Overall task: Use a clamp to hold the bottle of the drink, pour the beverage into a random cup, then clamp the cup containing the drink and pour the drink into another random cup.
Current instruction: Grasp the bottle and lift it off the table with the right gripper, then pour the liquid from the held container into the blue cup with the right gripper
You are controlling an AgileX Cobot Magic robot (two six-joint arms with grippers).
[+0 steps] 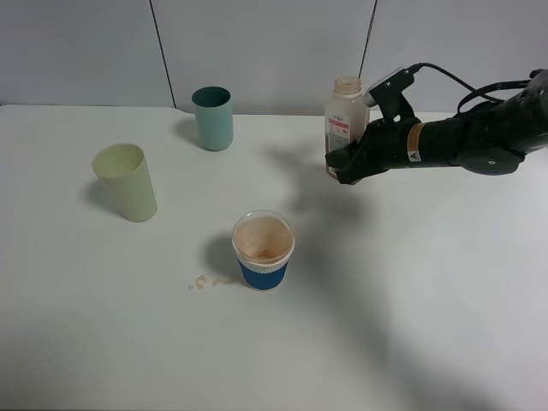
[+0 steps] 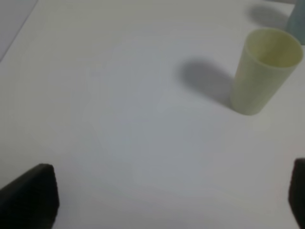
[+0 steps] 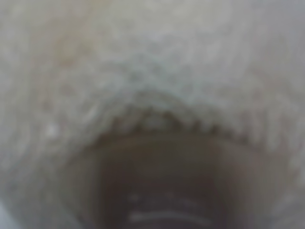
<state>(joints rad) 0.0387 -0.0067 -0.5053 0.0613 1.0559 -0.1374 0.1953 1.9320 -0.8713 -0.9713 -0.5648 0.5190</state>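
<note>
A pale translucent drink bottle [image 1: 346,116] with a red-and-white label stands upright at the back right, open at the top. My right gripper [image 1: 346,164] is shut on its lower part; whether the bottle rests on the table I cannot tell. The right wrist view is filled by a blurred close-up of the bottle [image 3: 152,114]. A clear cup with a blue sleeve [image 1: 264,250] sits mid-table with brownish drink inside. A pale yellow-green cup [image 1: 127,181] [image 2: 266,71] stands at the left, a teal cup [image 1: 212,118] at the back. My left gripper [image 2: 171,202] is open and empty above bare table.
A small spill of drops [image 1: 201,282] lies on the white table [image 1: 411,325] just left of the blue-sleeved cup. A grey wall runs behind the table's far edge. The right arm and its cable reach in from the right edge.
</note>
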